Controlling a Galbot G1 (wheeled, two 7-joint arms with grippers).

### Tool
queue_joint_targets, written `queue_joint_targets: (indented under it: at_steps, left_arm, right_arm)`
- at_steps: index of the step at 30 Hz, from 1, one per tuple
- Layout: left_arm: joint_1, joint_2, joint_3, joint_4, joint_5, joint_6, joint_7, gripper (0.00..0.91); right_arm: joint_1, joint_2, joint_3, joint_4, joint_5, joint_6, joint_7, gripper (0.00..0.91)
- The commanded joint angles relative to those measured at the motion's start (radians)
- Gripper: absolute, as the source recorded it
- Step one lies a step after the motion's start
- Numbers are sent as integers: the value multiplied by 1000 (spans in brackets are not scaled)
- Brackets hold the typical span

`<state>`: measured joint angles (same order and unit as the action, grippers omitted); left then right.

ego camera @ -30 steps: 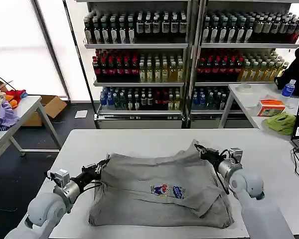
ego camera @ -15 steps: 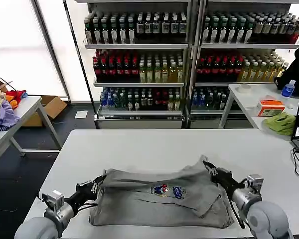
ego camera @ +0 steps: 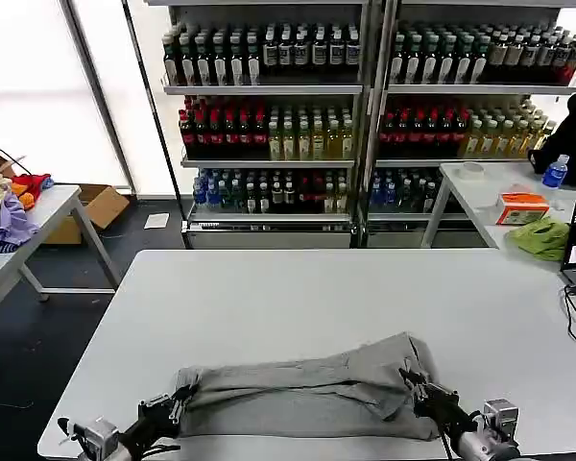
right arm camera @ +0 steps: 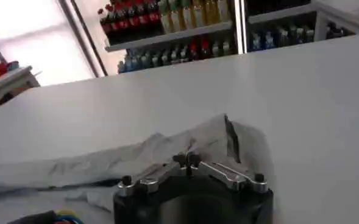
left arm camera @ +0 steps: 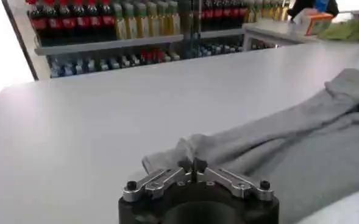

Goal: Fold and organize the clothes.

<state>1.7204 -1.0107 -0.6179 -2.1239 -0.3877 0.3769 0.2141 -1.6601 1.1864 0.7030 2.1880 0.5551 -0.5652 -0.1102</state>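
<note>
Grey shirt [ego camera: 307, 399], left gripper [left arm camera: 191, 164], right gripper [right arm camera: 186, 159] pinching.

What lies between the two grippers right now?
The grey shirt, folded into a long band, spans the stretch from the left gripper to the right gripper in the head view. Each pinches one end.

We see a white table [ego camera: 269, 298] standing before the drink shelves, its far and middle stretches bare, with a light grey shirt [ego camera: 307, 396] lying bunched in a long folded band along the near edge, from near left to near right.
</note>
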Motion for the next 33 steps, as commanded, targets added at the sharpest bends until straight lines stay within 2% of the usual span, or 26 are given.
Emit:
queue_joint_targets:
  at_steps: [1,3,5,6,7,8,10,11,16,19,27,33]
  left_arm:
    - [87,-23,-77,-35,88,-9,-9,907]
    - [91,-21,-99,-41,87,-8,-16,907]
    - [99,-29,-123,-62,65,-7,-43,907]
    - [101,-34,-124,-71,59,-7,-56,907]
    - [104,-49,-119,-88,50,-8,-86,907]
    - [103,-68,-108,-98,42,-11,-115,907]
    - [99,-102,-84,-112,32,-12,-147,907]
    - [93,-123,-72,-114,25,-13,-177,907]
    - [56,-219,10,-104,13,-14,-263,907]
    - [32,-248,32,-85,20,-14,-285,907]
    - [19,-296,80,-24,53,-20,-317,907]
    - [6,-301,65,23,70,8,-298,907]
  right_arm:
    - [-83,17,56,24,-73,45,-17,907]
    - [-86,19,81,24,-76,80,-27,907]
    - [-89,29,117,14,-86,178,-44,907]
    - [-89,31,125,8,-84,188,-56,907]
    - [-91,41,145,-7,-83,275,-70,907]
    - [-94,47,154,-17,-94,328,-84,907]
    - [-99,63,166,-35,-107,413,-102,907]
    - [-102,66,167,-38,-105,432,-105,907]
    - [-104,92,165,-45,-97,453,-90,907]
    - [-105,100,171,-45,-92,460,-91,907]
    - [-117,104,185,-21,-86,462,-92,907]
    - [-112,108,168,-23,-57,458,-90,907]
